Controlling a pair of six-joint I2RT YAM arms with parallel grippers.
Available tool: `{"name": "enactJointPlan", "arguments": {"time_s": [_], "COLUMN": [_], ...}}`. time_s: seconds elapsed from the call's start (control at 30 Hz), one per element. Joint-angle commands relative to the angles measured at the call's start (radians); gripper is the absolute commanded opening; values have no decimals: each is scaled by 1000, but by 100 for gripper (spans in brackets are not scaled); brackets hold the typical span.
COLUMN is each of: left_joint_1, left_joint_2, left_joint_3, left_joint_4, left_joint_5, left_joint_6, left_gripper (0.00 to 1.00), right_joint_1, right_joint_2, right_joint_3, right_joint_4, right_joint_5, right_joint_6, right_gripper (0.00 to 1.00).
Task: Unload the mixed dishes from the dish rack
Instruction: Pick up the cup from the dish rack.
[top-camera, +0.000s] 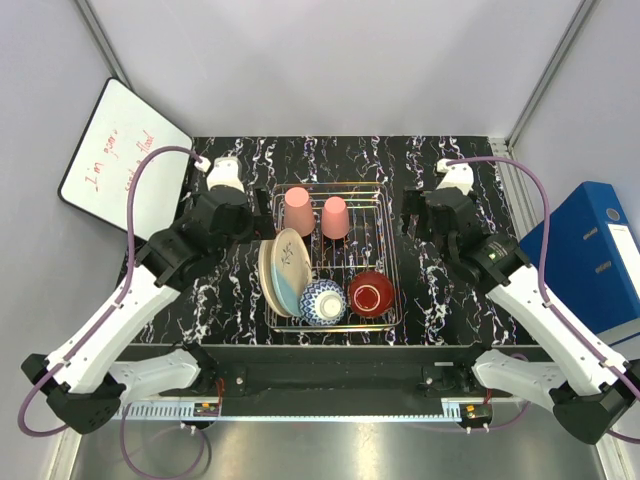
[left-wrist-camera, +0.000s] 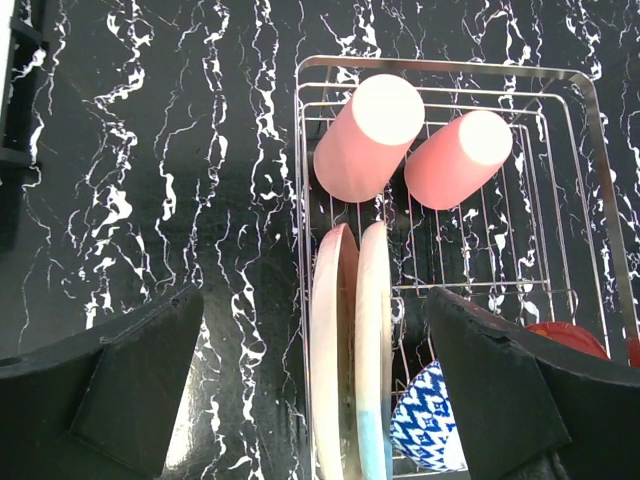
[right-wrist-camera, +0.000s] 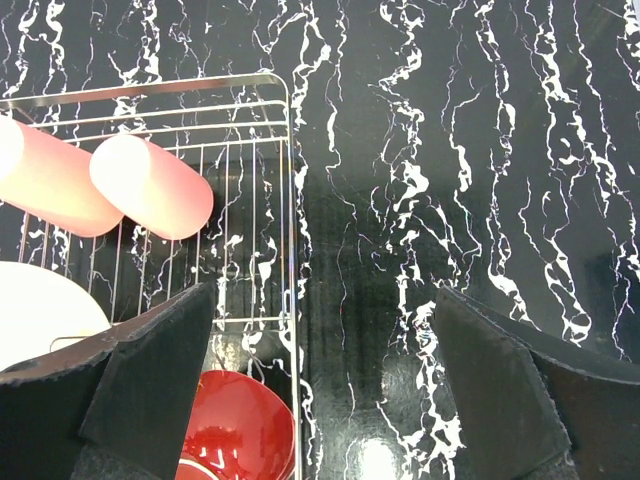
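Note:
The silver wire dish rack (top-camera: 383, 222) stands mid-table. It holds two salmon-pink cups (top-camera: 297, 210) (top-camera: 335, 217) at the back. Two cream plates stand on edge at its left: pink-edged (top-camera: 267, 272), blue-edged (top-camera: 290, 270). At the front are a blue-white bowl (top-camera: 323, 302) and a red bowl (top-camera: 370, 293). My left gripper (top-camera: 260, 215) is open and empty at the rack's left side; its view shows the plates (left-wrist-camera: 374, 330) between the fingers (left-wrist-camera: 150, 380), the cups (left-wrist-camera: 368, 135) beyond. My right gripper (top-camera: 408, 215) is open and empty, held high just right of the rack's right rim (right-wrist-camera: 290, 200), level with the cups.
The table (top-camera: 450, 300) is black marble with white veins. A whiteboard (top-camera: 120, 160) leans at the back left. A blue binder (top-camera: 590, 250) stands off the table's right edge. Bare tabletop lies left (left-wrist-camera: 150, 150) and right (right-wrist-camera: 480, 150) of the rack.

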Motion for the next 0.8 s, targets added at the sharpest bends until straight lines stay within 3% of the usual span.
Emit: {"name": "enactJointPlan", "arguments": {"time_s": [0.0, 0.13, 0.17, 0.23, 0.5, 0.53, 0.63, 0.77], "left_joint_1": [1, 1, 1, 1, 1, 1, 1, 0], "left_joint_2": [-34, -71, -77, -97, -141, -145, -151, -149], "left_joint_3": [-35, -75, -78, -94, -114, -117, -125, -125], "left_joint_4": [77, 106, 104, 98, 100, 100, 100, 104], "left_joint_5": [12, 13, 8, -4, 7, 5, -5, -15], "left_joint_6": [2, 50, 50, 44, 26, 26, 21, 10], "left_gripper": [99, 99, 99, 99, 99, 99, 99, 99], "right_joint_1": [6, 5, 6, 5, 6, 6, 6, 8], "right_joint_2": [7, -90, -112, -132, 32, 39, -8, -86], "right_joint_3": [-6, -74, -88, -96, -13, -21, -88, -170], "right_joint_4": [-8, 120, 153, 173, 23, 9, 38, 122], "right_joint_5": [11, -5, -127, -189, -176, -180, -119, -159], "right_joint_6": [-6, 52, 29, 4, 44, 47, 86, 71], "right_gripper": [100, 100, 100, 100, 100, 96, 93, 100]}}
